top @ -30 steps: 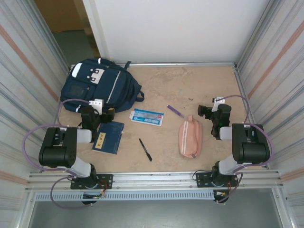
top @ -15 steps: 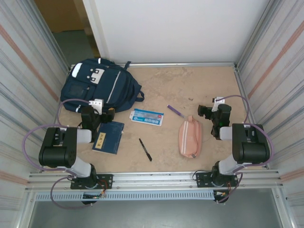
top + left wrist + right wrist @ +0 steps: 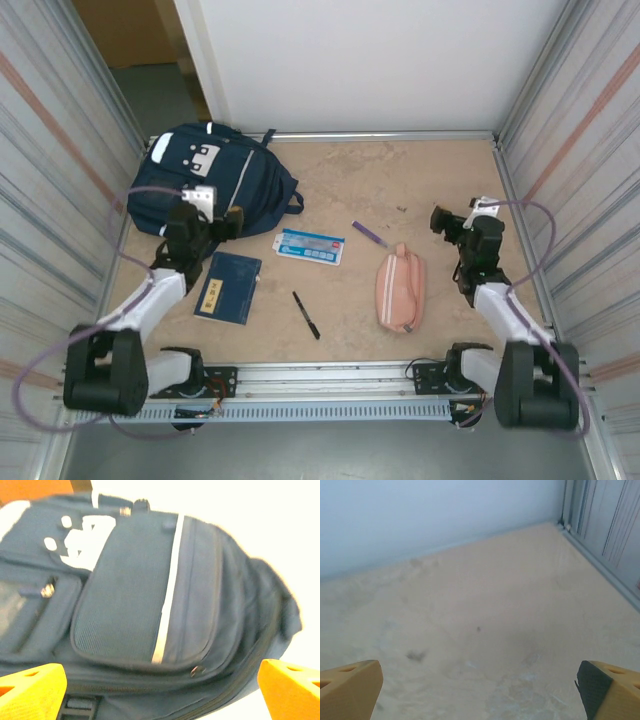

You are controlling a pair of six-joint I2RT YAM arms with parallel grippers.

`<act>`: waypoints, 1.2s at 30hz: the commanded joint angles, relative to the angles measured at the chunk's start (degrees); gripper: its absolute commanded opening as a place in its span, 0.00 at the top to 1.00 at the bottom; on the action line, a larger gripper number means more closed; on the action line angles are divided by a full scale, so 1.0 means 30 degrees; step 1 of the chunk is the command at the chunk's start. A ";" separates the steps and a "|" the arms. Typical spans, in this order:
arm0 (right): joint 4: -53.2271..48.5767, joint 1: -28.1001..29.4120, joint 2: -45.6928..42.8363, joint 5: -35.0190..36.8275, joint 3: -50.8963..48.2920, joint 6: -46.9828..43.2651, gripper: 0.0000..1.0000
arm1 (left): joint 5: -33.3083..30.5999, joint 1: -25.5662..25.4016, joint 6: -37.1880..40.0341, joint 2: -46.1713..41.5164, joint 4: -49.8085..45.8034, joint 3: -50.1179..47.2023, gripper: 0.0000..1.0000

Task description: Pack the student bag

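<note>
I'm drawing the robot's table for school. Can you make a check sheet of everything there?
Surface: tan table, a few dark smudges.
Job's things: student bag lying flat at far left, looks zipped.
Also for the job: navy notebook, blue-white card, black pen, purple pen, pink pouch, all loose.
Grippers: left gripper open, empty, by the bag; right gripper open, empty, over bare table.
Cables: purple cables loop from both arms.
Surroundings: ribbed metal walls at the sides, white panel behind.

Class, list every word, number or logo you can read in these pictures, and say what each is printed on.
Nothing is legible.
Light blue card: has printing, too small to read.
Navy booklet: yellowish mark near its left edge, too small to read.
Student bag: white patches, blurred, no letters made out.
</note>
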 commanded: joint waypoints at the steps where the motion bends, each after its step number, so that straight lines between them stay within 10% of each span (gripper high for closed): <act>1: -0.7089 0.0937 -0.2305 0.0225 0.2070 0.3394 0.01 | -0.0395 -0.0302 -0.4007 -0.2075 -0.8780 0.2917 0.01; 4: -1.1642 0.3450 -0.2555 0.0208 0.3523 0.4103 0.00 | -0.0009 -0.0082 -0.8704 -0.2631 -1.4597 0.4688 0.01; 10: -1.5964 0.9521 -0.0972 0.0270 0.4683 0.4335 0.05 | 0.6726 0.0158 -0.8640 -0.2626 -1.6442 0.4280 0.01; 16: -1.6292 1.2831 0.1012 -0.0146 0.5337 0.4137 0.08 | -0.0377 -0.5220 -0.5863 0.1830 -1.7294 0.7933 0.01; 28: -1.6579 1.2875 0.1440 -0.0715 0.5977 0.4307 0.11 | -0.4317 -0.5635 -0.3901 1.5845 -1.7864 1.9456 0.18; 32: -1.7038 1.2885 0.0900 -0.0633 0.5922 0.4131 0.10 | -0.6008 -0.5630 -0.3998 1.9705 -1.9534 2.2955 0.42; 36: -1.7682 1.2861 0.0212 -0.0435 0.5943 0.3884 0.10 | -0.6261 -0.5685 -0.3337 2.1197 -2.0329 2.4828 0.92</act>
